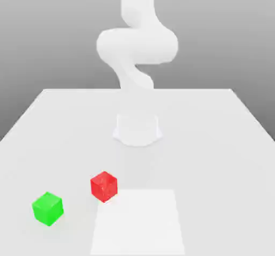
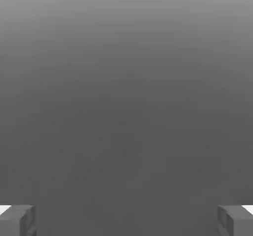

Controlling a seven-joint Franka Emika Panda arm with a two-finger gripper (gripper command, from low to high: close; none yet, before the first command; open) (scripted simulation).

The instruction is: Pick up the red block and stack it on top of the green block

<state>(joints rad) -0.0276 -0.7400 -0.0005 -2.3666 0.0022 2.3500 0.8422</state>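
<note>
Green block, a small bright cube, sits nearest the camera among the blocks in the exterior view, low toward that view's left. It rests on the table, turned so that a corner edge faces forward, with its top face showing.

Close in front, nearer the middle of the exterior view, lies a pale square patch, slightly brighter than the table around it.

Just beyond the green block, and to its right as the exterior view shows it, is the red block. It is also a cube, turned cornerwise, and stands at the far left corner of the pale patch. The two blocks are near each other but apart, with bare table between them; neither is stacked on the other.

Farther back, the broad white table runs to a straight far edge. Near the middle of its far part stands the round-footed base of the white robot arm, which rises out of the exterior view's top, well apart from both blocks.

In the hand view, the gripper is wide open, its two fingers far apart with nothing held between them. Behind them is a plain gray background, lighter toward one edge.
</note>
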